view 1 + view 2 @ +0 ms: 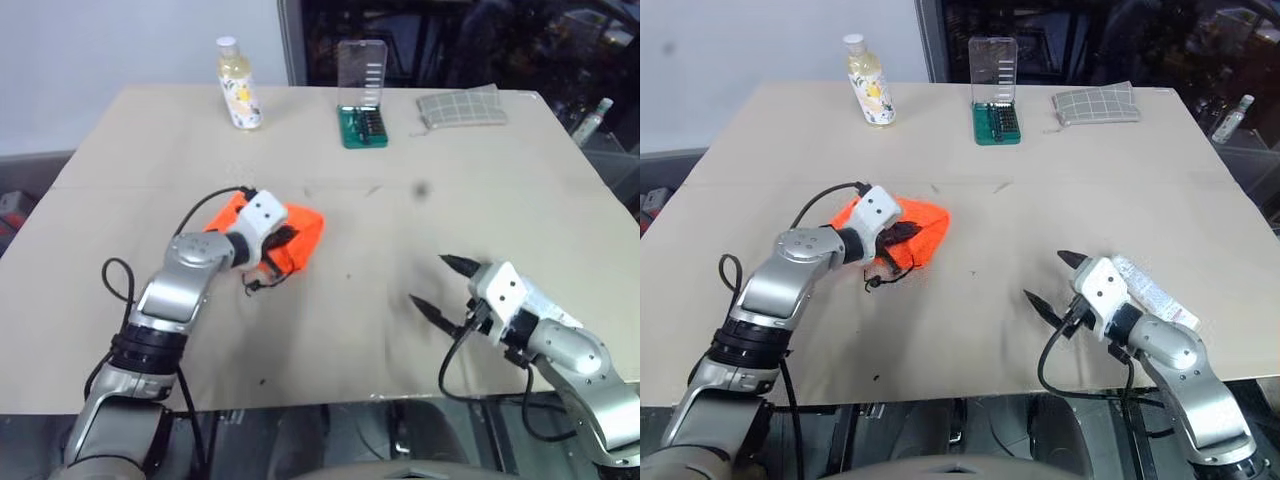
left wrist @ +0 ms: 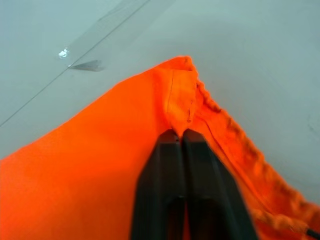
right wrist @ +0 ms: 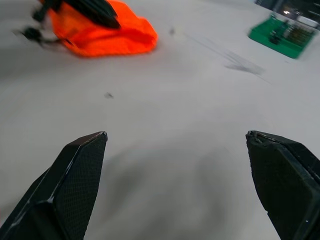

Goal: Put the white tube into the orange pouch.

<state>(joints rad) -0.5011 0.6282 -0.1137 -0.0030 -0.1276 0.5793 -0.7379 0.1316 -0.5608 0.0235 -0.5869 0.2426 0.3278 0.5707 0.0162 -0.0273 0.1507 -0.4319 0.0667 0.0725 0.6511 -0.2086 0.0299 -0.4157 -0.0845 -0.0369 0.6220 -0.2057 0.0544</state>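
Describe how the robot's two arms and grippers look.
Both arms are silver-grey metal with rounded joints, black rings at the forearm and looping black cables. Each wrist carries a white block. The left gripper and right gripper each have two black, pointed, textured fingers.

table (image 1: 970, 200) | orange pouch (image 1: 925, 228) | white tube (image 1: 1152, 291) | bottle (image 1: 868, 85) | bit set (image 1: 996, 122) | checked pouch (image 1: 1097, 104)
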